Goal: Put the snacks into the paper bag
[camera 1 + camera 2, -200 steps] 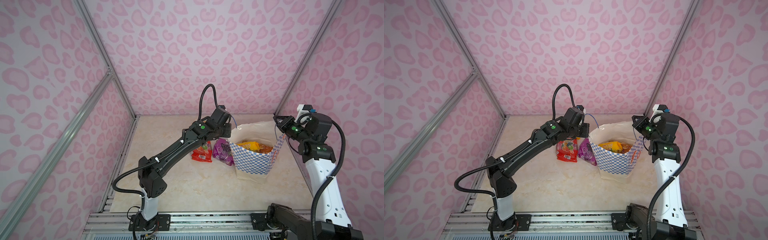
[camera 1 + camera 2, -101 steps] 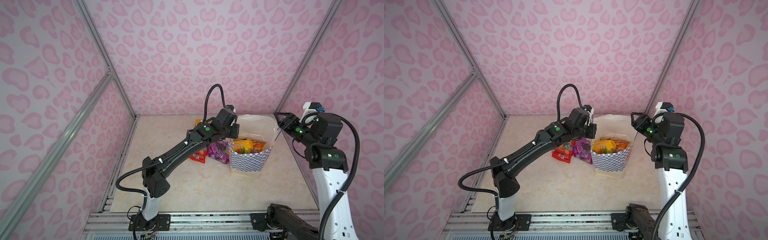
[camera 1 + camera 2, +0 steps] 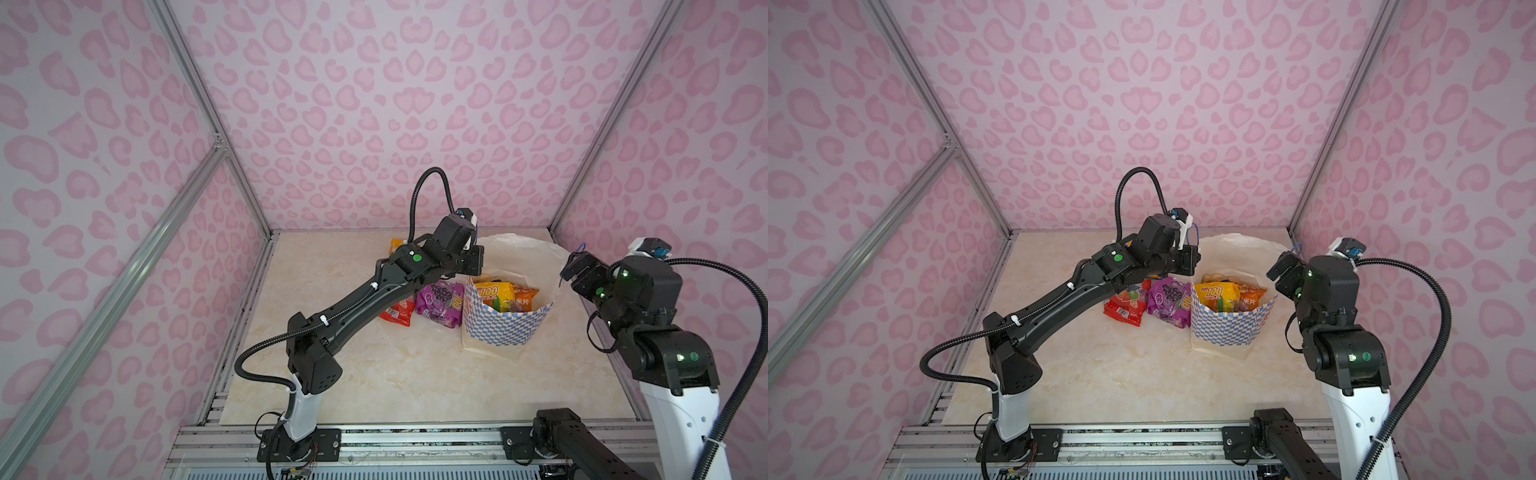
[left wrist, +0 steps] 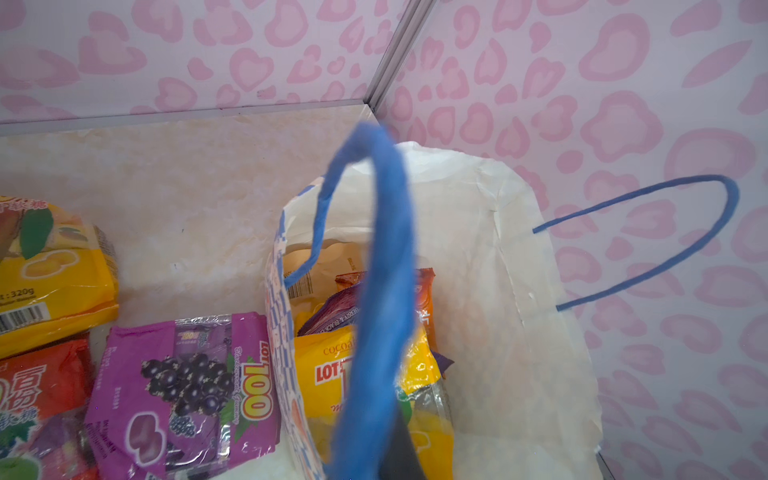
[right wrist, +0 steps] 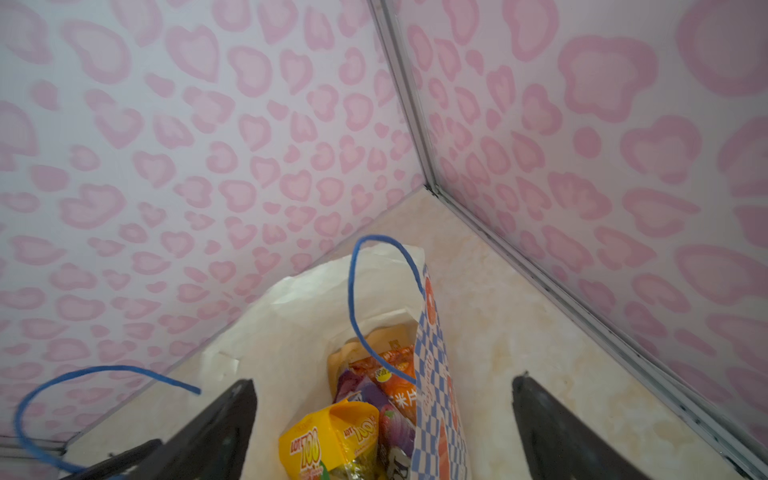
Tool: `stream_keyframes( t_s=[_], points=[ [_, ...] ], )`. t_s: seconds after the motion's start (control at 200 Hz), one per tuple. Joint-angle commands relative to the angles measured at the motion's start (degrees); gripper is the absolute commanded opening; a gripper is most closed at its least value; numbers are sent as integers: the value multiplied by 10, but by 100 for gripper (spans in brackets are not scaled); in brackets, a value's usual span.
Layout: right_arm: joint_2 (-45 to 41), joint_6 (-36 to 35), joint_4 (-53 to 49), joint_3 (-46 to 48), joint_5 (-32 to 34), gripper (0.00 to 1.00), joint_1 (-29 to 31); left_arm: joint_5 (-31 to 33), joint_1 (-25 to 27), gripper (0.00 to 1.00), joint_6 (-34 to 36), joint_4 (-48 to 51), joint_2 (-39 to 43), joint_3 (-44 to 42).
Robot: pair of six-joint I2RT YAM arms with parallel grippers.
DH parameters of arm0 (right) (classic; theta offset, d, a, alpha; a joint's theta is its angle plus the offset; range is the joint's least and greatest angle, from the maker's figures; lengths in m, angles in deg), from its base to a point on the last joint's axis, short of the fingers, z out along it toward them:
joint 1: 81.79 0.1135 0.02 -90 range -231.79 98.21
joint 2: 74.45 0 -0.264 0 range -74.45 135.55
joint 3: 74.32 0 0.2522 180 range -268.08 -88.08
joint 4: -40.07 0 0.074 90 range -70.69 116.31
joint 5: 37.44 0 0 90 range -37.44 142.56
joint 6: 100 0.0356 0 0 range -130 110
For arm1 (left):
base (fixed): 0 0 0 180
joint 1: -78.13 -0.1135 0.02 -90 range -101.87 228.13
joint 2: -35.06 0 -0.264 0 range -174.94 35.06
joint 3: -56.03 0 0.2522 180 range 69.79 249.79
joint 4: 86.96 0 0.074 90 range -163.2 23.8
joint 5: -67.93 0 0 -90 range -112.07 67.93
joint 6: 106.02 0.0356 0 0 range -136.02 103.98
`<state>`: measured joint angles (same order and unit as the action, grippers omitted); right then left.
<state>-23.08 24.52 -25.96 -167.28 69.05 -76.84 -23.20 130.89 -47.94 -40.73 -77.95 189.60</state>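
Snacks: several glossy packets, a yellow pouch foremost, sit inside the upright cream paper bag with blue-checkered band. A purple grape-print pouch and a red pouch lie just beside it on the marble table. The left gripper is clamped on a blue cord handle. The right gripper is spread wide and empty by the bag's rim.
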Motion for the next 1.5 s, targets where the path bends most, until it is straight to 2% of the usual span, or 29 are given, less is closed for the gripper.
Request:
stream_keyframes(
  t_s=[0.0,0.16,0.265,0.385,0.525,0.685,0.855,0.905,0.965,1.04,1.075,1.12,1.15,1.315,1.495],
  points=[
    [27,73,-80,7,68,98,17,-7,1,4,-7,-27,5,-6],
    [80,132,-118,13,91,97,40,-6,1,4,-9,-32,11,-17],
    [80,137,-76,51,97,88,42,-2,1,4,-7,-33,18,-23],
    [100,153,-84,63,112,80,42,2,1,4,-6,-32,22,-27],
    [93,138,-42,108,101,61,32,2,1,4,-3,-30,26,-30],
    [84,112,-18,128,53,29,-8,10,1,5,1,-29,33,-36],
    [79,78,-6,122,49,10,-15,16,1,8,2,-25,34,-36],
    [82,69,-4,117,42,5,-14,11,0,12,4,-22,33,-31],
    [86,60,-3,113,35,0,-16,-5,-3,23,8,-12,30,-20],
    [88,50,1,111,32,0,-16,-46,-11,60,11,4,33,-3],
    [87,43,4,111,31,0,-16,-65,-14,73,13,9,40,0],
    [84,38,10,113,32,0,-17,-86,-17,100,20,14,54,1],
    [79,32,14,114,31,0,-18,-95,-17,97,28,15,68,-2],
    [63,-2,52,133,14,0,-20,-137,-18,98,64,3,162,-49],
    [50,-34,101,154,-20,0,-20,-70,-30,98,78,-8,299,-183]
  ],
)
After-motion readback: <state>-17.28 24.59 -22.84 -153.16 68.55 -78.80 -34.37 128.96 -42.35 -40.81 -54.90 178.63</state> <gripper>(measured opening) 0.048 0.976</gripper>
